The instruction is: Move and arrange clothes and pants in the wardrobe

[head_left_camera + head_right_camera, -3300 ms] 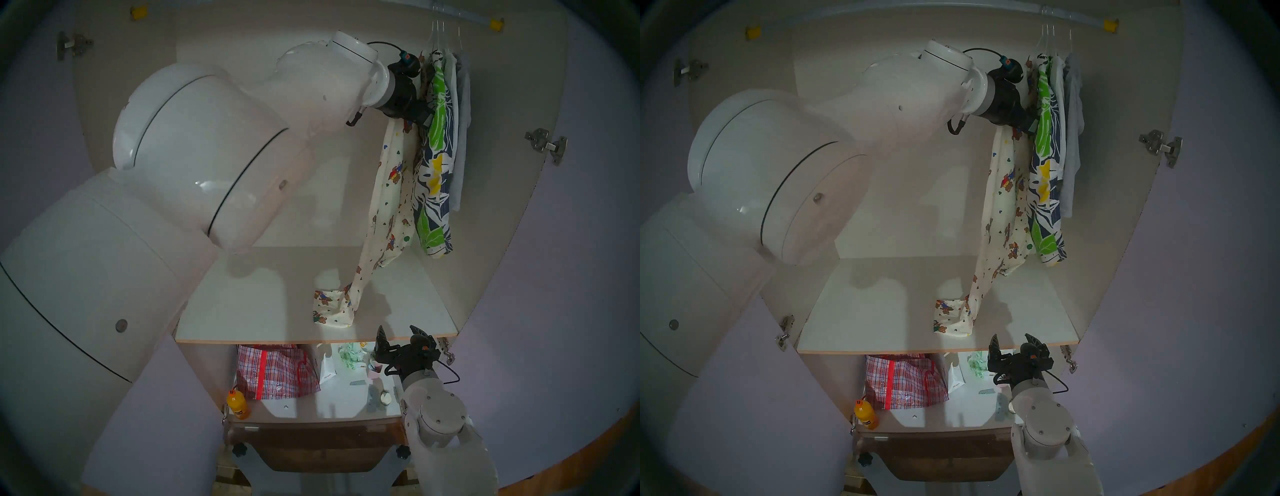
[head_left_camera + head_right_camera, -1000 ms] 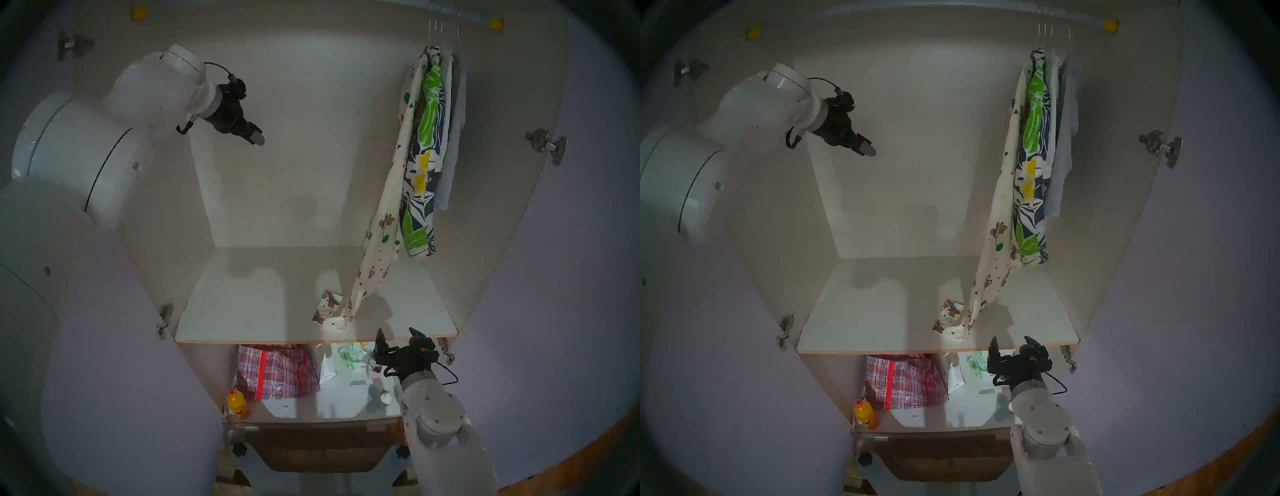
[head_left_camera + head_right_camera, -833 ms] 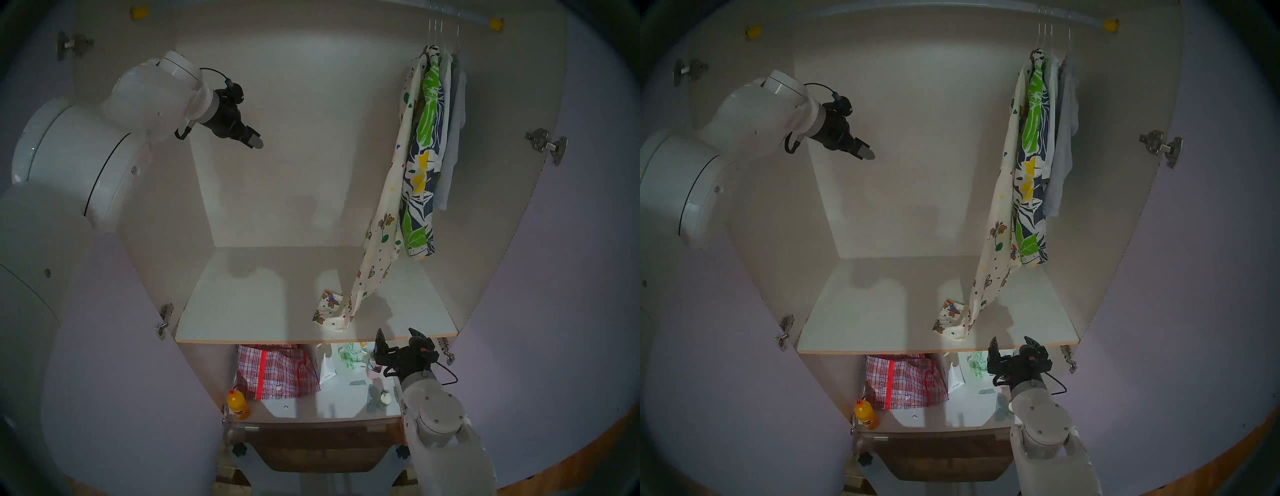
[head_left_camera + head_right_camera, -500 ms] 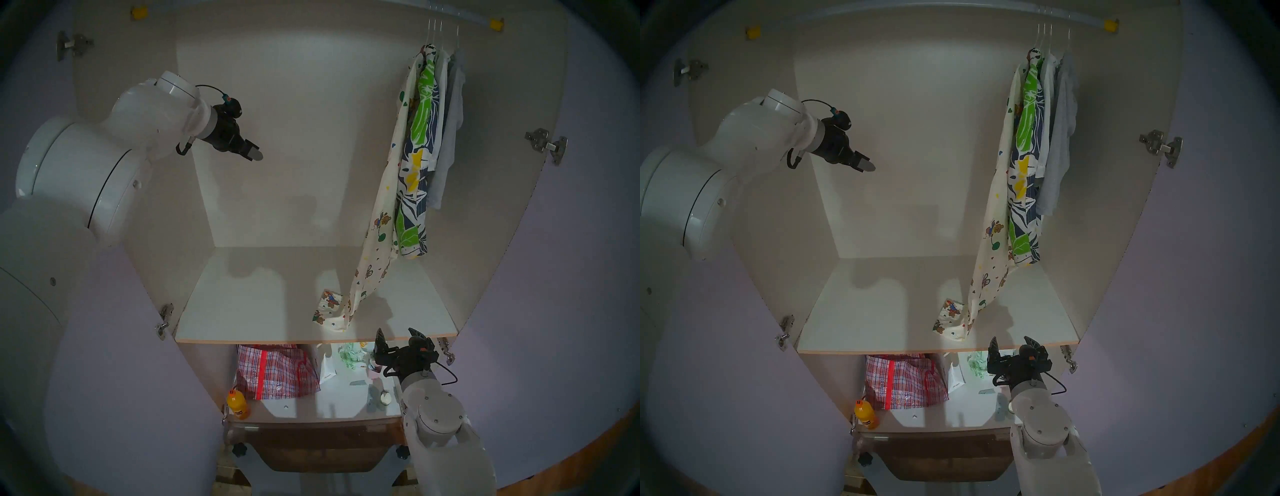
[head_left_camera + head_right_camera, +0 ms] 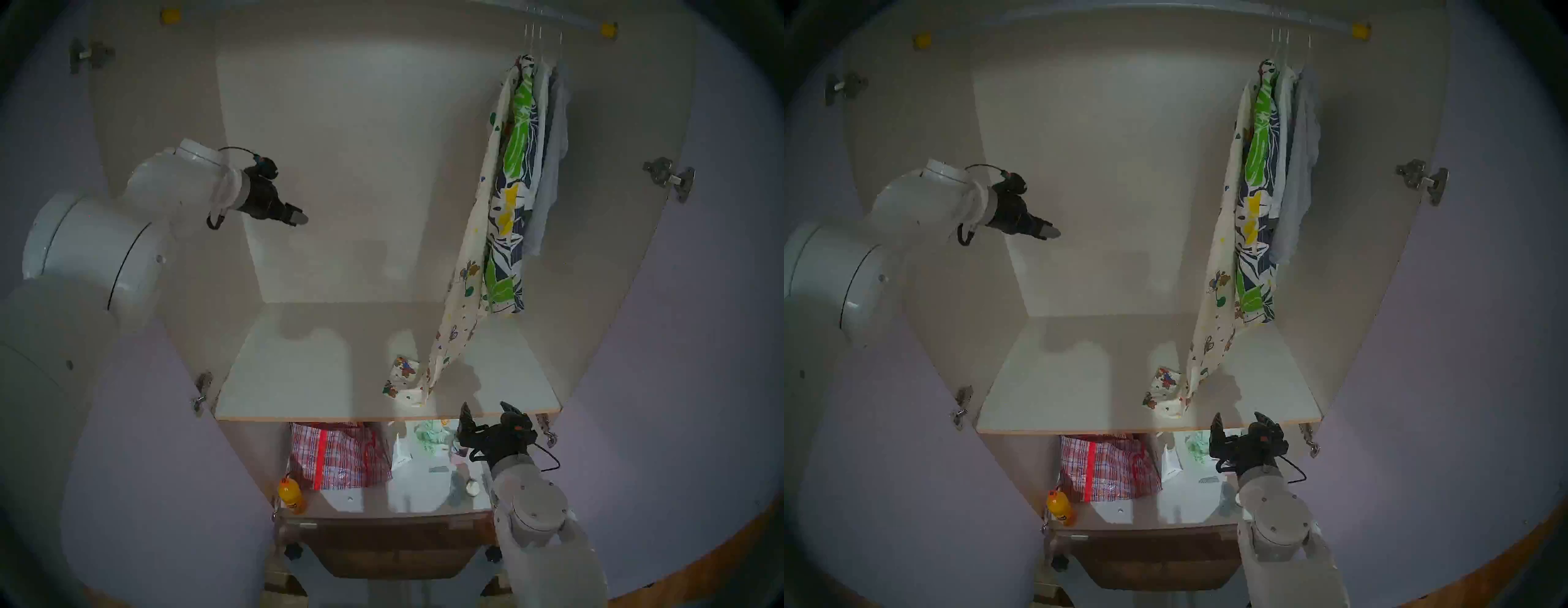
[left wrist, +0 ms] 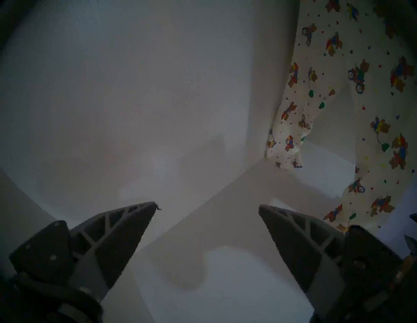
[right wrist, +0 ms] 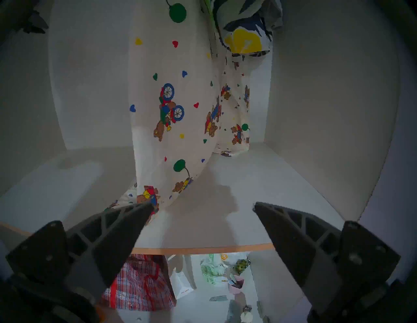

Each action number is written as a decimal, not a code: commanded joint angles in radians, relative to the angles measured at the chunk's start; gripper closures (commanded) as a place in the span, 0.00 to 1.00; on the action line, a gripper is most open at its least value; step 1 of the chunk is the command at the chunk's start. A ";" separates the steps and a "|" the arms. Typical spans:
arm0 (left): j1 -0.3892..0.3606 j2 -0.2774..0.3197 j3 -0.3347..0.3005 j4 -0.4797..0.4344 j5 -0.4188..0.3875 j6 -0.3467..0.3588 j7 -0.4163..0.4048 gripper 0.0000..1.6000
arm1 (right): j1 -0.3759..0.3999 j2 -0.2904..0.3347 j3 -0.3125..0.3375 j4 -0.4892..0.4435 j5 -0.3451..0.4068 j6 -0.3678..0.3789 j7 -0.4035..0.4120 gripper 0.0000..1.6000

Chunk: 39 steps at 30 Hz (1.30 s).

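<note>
Both your claws, left [image 5: 297,217] and right [image 5: 488,414], are released and empty; the bear pants [image 5: 462,276] hang from the rail [image 5: 568,19], hem pooling on the shelf [image 5: 297,382].

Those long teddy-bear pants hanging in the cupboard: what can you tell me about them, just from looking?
The teddy-bear pants are long, cream, soft-looking cloth printed with bears, bicycles and small coloured hearts. They hang at the right end of the rail, leftmost of the garments, against the leaf-print pants. One leg slants down and crumples on the white shelf, near its front edge. Neither gripper touches them.
</note>
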 commanded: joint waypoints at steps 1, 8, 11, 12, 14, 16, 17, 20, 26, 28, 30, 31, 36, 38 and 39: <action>-0.014 0.015 -0.034 -0.032 -0.031 -0.055 0.008 0.00 | 0.012 -0.001 -0.001 -0.024 0.000 -0.007 0.000 0.00; 0.005 0.024 -0.068 -0.039 -0.052 -0.114 0.022 0.00 | 0.012 -0.001 -0.001 -0.024 0.000 -0.007 0.000 0.00; 0.012 0.026 -0.079 -0.040 -0.059 -0.135 0.027 0.00 | 0.012 -0.001 -0.001 -0.024 0.000 -0.007 0.000 0.00; 0.014 0.026 -0.083 -0.041 -0.061 -0.143 0.029 0.00 | 0.012 -0.001 -0.001 -0.024 0.000 -0.008 0.000 0.00; 0.020 0.028 -0.091 -0.045 -0.066 -0.157 0.033 0.00 | 0.012 -0.001 -0.001 -0.024 0.000 -0.008 0.000 0.00; 0.026 0.030 -0.099 -0.048 -0.071 -0.173 0.036 0.00 | 0.012 -0.001 -0.001 -0.024 0.000 -0.008 0.000 0.00; 0.030 0.031 -0.104 -0.051 -0.074 -0.183 0.038 0.00 | 0.012 -0.001 0.000 -0.024 0.000 -0.008 0.000 0.00; 0.036 0.033 -0.112 -0.055 -0.079 -0.200 0.040 0.00 | 0.012 -0.001 0.000 -0.024 0.000 -0.008 0.000 0.00; 0.052 0.037 -0.131 -0.066 -0.091 -0.242 0.046 0.00 | 0.015 0.001 -0.001 -0.024 0.000 -0.010 0.002 0.00; 0.058 0.039 -0.138 -0.070 -0.095 -0.257 0.047 0.00 | 0.015 -0.001 -0.002 -0.023 0.002 -0.009 0.002 0.00; 0.064 0.040 -0.145 -0.075 -0.099 -0.271 0.049 0.00 | 0.014 -0.003 -0.001 -0.022 0.003 -0.009 0.001 0.00; 0.067 0.041 -0.149 -0.078 -0.101 -0.278 0.049 0.00 | 0.014 -0.004 -0.001 -0.022 0.003 -0.009 0.001 0.00; 0.083 0.046 -0.164 -0.090 -0.111 -0.314 0.050 0.00 | 0.014 -0.004 -0.001 -0.022 0.004 -0.010 0.001 0.00; 0.090 0.048 -0.170 -0.097 -0.114 -0.328 0.050 0.00 | 0.014 -0.004 -0.001 -0.022 0.004 -0.010 0.001 0.00; 0.093 0.048 -0.173 -0.099 -0.116 -0.335 0.050 0.00 | 0.014 -0.004 -0.001 -0.022 0.004 -0.010 0.001 0.00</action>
